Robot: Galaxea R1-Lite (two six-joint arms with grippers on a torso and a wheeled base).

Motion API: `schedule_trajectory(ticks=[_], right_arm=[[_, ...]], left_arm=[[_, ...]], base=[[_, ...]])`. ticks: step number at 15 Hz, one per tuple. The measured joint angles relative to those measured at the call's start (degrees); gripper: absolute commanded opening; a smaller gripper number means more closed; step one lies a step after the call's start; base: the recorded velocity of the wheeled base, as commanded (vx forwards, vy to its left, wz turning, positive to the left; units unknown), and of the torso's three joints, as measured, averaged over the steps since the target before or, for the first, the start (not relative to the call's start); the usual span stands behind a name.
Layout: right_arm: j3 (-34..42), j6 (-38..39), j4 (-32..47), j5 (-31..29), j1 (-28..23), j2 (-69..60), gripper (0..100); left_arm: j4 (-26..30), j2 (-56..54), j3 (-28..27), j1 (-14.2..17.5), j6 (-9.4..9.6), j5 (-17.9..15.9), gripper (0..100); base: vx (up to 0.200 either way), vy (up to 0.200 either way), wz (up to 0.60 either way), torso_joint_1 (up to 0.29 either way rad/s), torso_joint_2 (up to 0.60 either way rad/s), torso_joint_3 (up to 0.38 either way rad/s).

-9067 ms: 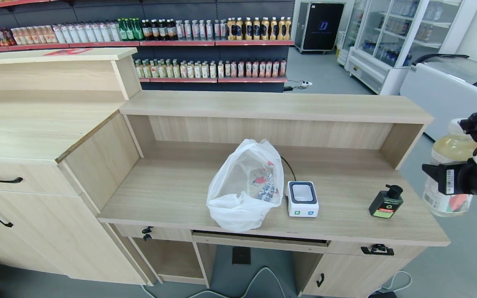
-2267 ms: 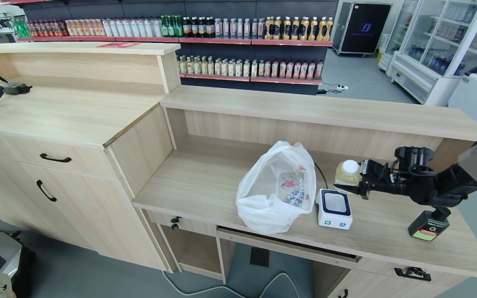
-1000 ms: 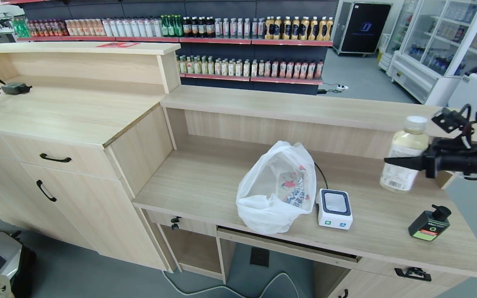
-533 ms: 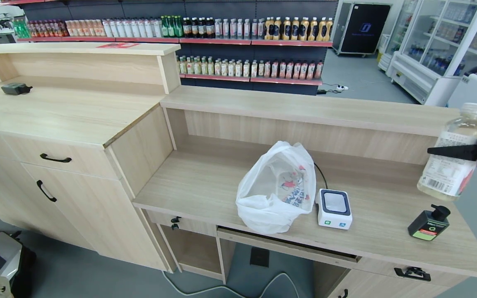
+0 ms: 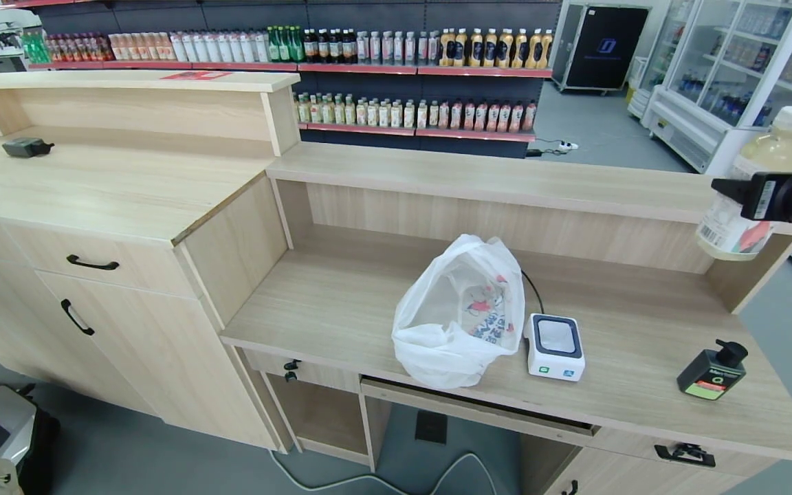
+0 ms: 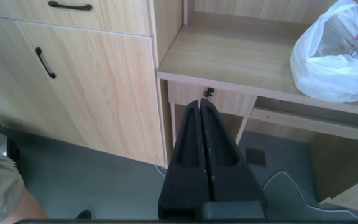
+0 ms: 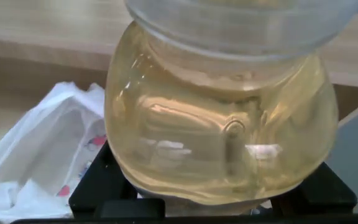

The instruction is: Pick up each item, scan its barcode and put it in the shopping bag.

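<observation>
As it is held high in front of the cabinet doors, the left hand [image 6: 201,112] has its two fingers pressed flat together with nothing between them. Just beyond it runs the front edge of the wooden surface [image 5: 341,302]. On that surface the white shopping bag [image 5: 461,313] stands slumped with its mouth open. What looks like a printed packet lies inside, though the plastic blurs it. Just beside the bag, on the robot's right, sits the white scanner [image 5: 555,346], its dark window facing up and a black cable leading off behind it. Well apart from the scanner, near the right end of the surface, stands a small dark pump bottle [image 5: 711,371] with a red and green label. Higher and farther back, above the right end of the raised ledge [image 5: 492,182], the right hand [image 5: 736,194] is clamped around the middle of a clear bottle [image 5: 771,148] of pale yellow liquid. The bottle is held in the air, tilted, with its white cap uppermost and its label at the lower end. Far behind, store shelves [image 5: 396,69] carry rows of drinks.
</observation>
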Motion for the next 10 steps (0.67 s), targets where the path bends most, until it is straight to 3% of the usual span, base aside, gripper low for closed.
schedule_trajectory(ticks=[2,4,6,10], right_arm=[[0.4,-3.7,-2.0,-11.8,2.8,2.4,0],[0.6,-7.5,-2.4,-17.2,4.6,4.5,0],[1.2,-8.9,-2.5,-18.4,5.1,5.6,0],[4.1,-11.1,-7.8,-18.1,6.4,5.9,0]], left_arm=[[0.0,0.0,0.0,0.0,0.0,0.0,0],[0.0,0.0,0.0,0.0,0.0,0.0,0],[0.0,0.0,0.0,-0.1,0.0,0.0,0],[0.0,0.0,0.0,0.0,0.0,0.0,0]], base=[[0.0,0.0,0.0,0.0,0.0,0.0],[0.0,0.0,0.0,0.0,0.0,0.0],[0.0,0.0,0.0,0.0,0.0,0.0],[0.0,0.0,0.6,0.004,0.0,0.004]])
